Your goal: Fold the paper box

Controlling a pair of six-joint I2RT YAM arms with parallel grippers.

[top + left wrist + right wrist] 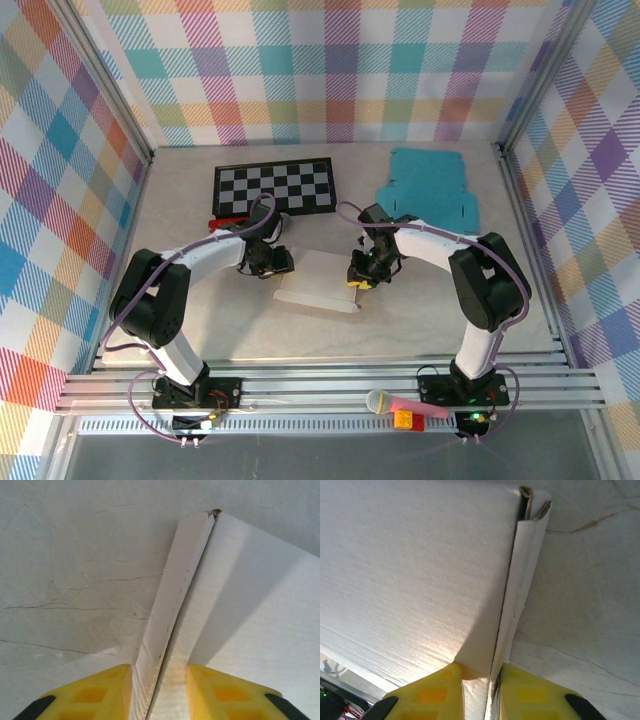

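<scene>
The white paper box [318, 280] lies at the table's middle, between both arms. My left gripper [283, 262] is at its left edge. In the left wrist view the yellow fingers [100, 692] stand on both sides of the box's doubled-over side wall [175, 615], with the gripper [159, 690] closing on it. My right gripper [358, 278] is at the box's right edge. In the right wrist view its fingers [535, 695] straddle the folded right wall [517, 590], the gripper [482, 690] part open, and the box's panel [420, 580] spreads to the left.
A black-and-white checkerboard [275, 187] lies at the back left, with a small red object [222, 224] at its near corner. A flat blue paper cutout [430, 185] lies at the back right. Plaid walls enclose the table. A pink and yellow toy [400, 405] rests on the front rail.
</scene>
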